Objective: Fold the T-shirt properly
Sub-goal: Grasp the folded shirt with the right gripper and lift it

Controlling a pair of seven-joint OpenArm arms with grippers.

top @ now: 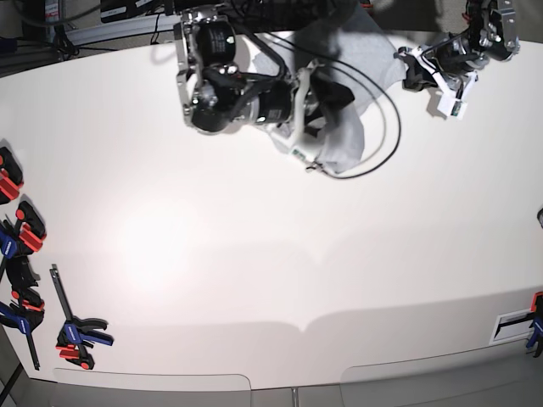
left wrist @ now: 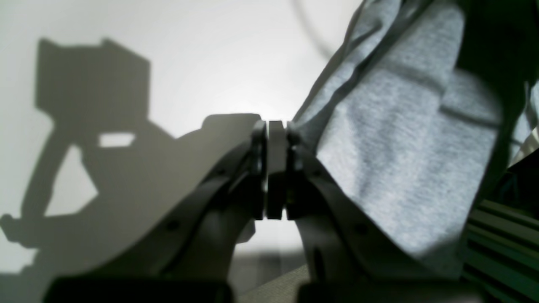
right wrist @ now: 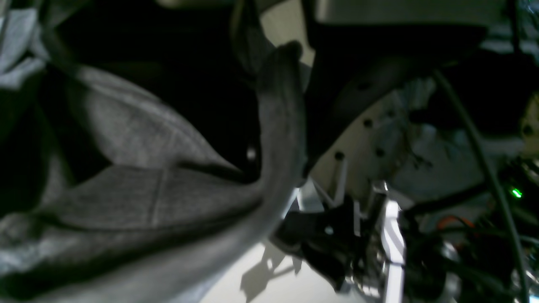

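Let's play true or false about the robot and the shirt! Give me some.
1. The T-shirt is grey. True.
2. It lies folded flat in the table's middle. False: it hangs bunched between the arms at the far edge.
3. The left hand is wide open. False: it is shut, right beside the cloth.
4. Clamps sit at the table's edge. True.
5. The right hand grips cloth. True.

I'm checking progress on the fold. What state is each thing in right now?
Light heather-grey cotton T-shirt: bunched, lifted, not folded, held between both arms at the table's far edge.
Left gripper: shut, the shirt's edge against its right finger.
Right gripper: shut on the T-shirt.
Red and blue clamps: lying unused at the table's edge.
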